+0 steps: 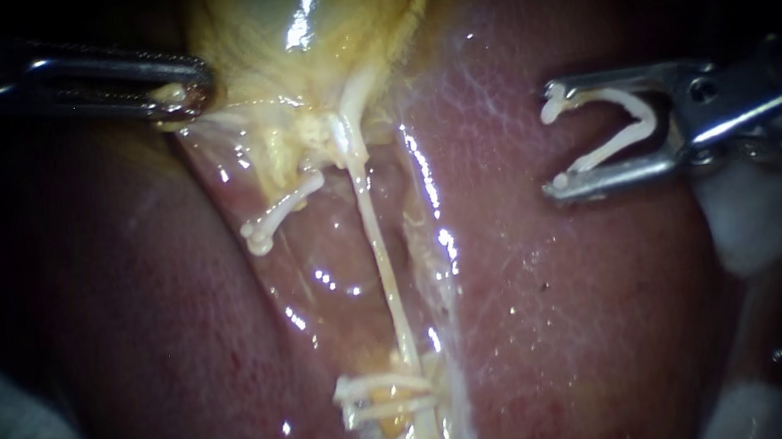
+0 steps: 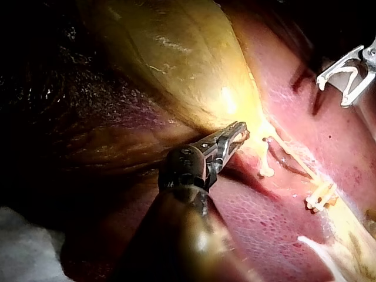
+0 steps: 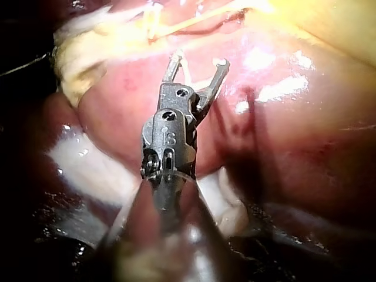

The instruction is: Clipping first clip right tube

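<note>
My right instrument (image 1: 553,146) comes in from the right over the liver (image 1: 567,327). Its jaws stand wide apart and hold an open white clip (image 1: 616,129) between them, well right of the tubes. The right tube (image 1: 381,251) is a thin pale strand running down from the gallbladder (image 1: 283,12); white clips (image 1: 384,397) cross its lower end. A short left tube carries a clip (image 1: 278,216). My left instrument (image 1: 183,94) has its jaws shut on tissue at the gallbladder's neck. The right wrist view shows the loaded jaws (image 3: 197,61) short of the tube (image 3: 194,20).
Pale gauze (image 1: 759,221) lies under the right instrument's shaft at the liver's edge. Wet glistening membrane (image 1: 337,267) lies around the tubes. In the left wrist view the left instrument (image 2: 238,134) holds beside the clipped left tube (image 2: 265,158), with the right instrument (image 2: 346,76) far beyond.
</note>
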Action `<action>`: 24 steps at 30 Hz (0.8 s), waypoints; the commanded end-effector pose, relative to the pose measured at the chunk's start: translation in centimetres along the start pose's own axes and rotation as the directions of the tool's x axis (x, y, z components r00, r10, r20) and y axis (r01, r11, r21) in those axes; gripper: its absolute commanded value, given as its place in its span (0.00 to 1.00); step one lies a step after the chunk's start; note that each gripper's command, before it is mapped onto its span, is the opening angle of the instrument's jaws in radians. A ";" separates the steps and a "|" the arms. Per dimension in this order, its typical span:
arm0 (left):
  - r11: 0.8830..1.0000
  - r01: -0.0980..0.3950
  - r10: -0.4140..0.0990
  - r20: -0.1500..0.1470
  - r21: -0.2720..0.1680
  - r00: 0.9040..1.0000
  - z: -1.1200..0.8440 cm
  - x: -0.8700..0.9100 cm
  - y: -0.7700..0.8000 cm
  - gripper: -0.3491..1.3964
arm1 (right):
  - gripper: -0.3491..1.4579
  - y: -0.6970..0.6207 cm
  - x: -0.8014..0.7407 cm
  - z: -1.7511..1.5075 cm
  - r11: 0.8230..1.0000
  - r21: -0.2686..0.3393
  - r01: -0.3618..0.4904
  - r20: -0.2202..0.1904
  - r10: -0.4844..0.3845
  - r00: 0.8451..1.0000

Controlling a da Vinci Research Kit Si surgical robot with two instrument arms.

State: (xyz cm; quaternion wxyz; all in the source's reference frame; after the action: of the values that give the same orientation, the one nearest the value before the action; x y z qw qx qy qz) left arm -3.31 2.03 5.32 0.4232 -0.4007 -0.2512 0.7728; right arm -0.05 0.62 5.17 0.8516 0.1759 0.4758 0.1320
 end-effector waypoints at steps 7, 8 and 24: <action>1.000 0.000 0.000 0.000 0.001 1.000 0.00 0.00 0.01 0.00 | 0.47 -0.11 -0.09 0.34 0.997 0.053 -0.051 -0.005 0.051 0.999; 1.000 0.001 -0.001 0.000 0.001 1.000 0.00 0.00 0.01 0.00 | 0.47 -0.13 -0.10 0.38 0.996 0.058 -0.063 -0.005 0.063 0.998; 1.000 0.002 -0.002 -0.001 0.002 1.000 0.00 0.00 0.04 0.00 | 0.47 -0.24 -0.40 1.04 0.970 0.136 -0.203 0.020 0.202 0.979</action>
State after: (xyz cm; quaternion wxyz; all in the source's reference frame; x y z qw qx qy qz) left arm -3.32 2.01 5.29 0.4244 -0.4004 -0.2504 0.7726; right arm 0.66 0.05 5.90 0.8203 0.2842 0.4603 0.1859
